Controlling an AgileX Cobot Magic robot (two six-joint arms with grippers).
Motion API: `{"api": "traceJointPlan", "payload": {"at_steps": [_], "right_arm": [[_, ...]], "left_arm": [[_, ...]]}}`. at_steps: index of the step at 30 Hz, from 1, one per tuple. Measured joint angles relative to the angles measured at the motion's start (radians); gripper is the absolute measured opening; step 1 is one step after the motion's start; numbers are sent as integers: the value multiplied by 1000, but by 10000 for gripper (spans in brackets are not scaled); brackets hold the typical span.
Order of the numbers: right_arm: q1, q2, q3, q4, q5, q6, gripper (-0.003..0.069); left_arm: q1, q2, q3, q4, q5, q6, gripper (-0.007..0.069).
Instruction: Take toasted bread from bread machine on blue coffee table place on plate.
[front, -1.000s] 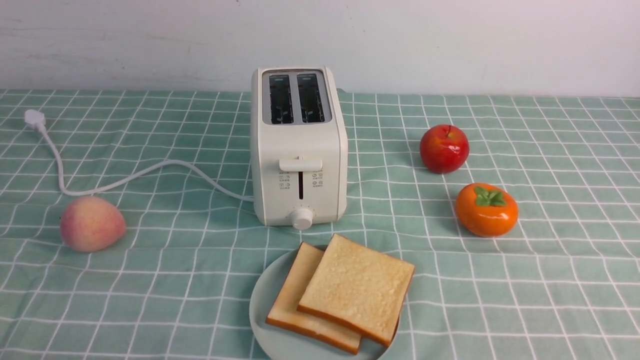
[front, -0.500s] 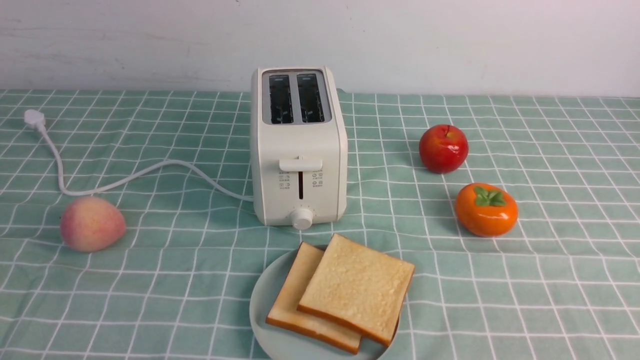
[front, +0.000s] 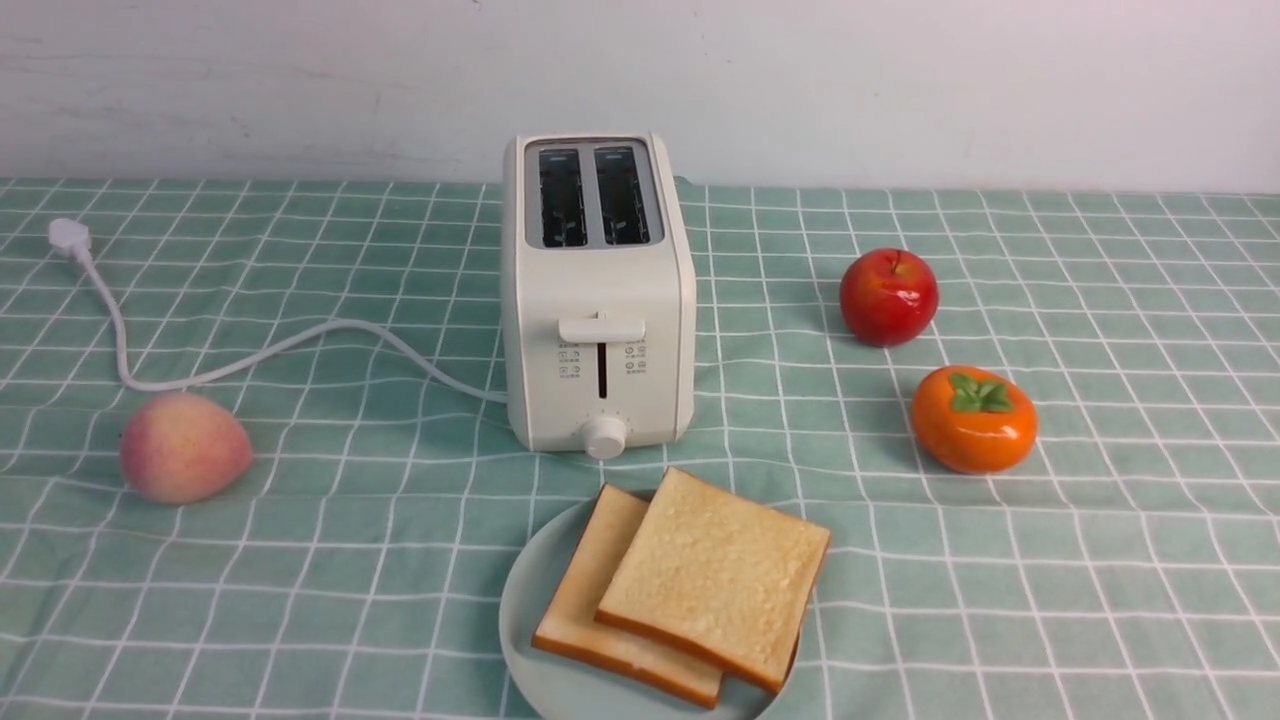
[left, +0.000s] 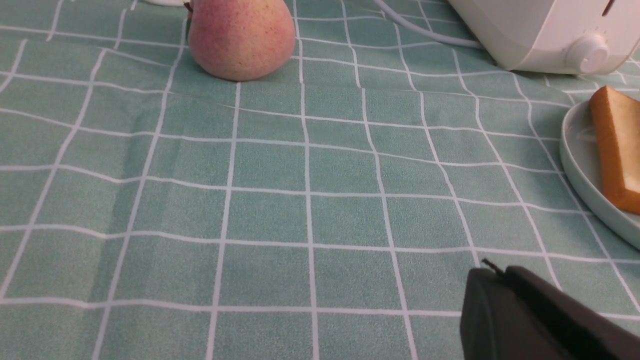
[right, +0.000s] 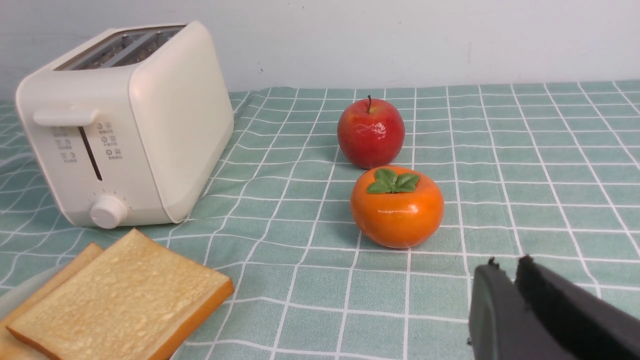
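Front view shows the bread machine (front: 598, 295) standing upright on the blue coffee table (front: 1100, 560), both slots dark and bare, its lever at the top of its track. Both slices of toasted bread (front: 712, 575) lie just in front of the bread machine on the plate (front: 530, 610), one overlapping the other. A white cord (front: 300, 345) runs from the bread machine's left side, with a peach (front: 183, 447) near its bend. Right of the bread machine sit a red apple (front: 888, 297) and an orange persimmon (front: 973, 419), close together. Neither arm shows here. Left gripper (left: 500, 272) and right gripper (right: 506, 264) appear clenched with nothing between the fingers, above bare cloth
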Motion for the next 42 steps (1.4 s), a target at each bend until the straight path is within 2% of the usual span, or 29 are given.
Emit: {"api": "traceJointPlan", "payload": {"at_steps": [15,20,30,42], "right_arm": [[-4,0,0,0,0,0,74],[-73,-4,0,0,0,0,78],[-211,-151,0,0,9,0,85],[-245,-173,0,0,13,0,99]], "left_arm": [[29,0,1,0,-1,2,17],[88,0,1,0,-1,3,20],[94,0,1,0,-1,3,35],[94,0,1,0,-1,3,39]]}}
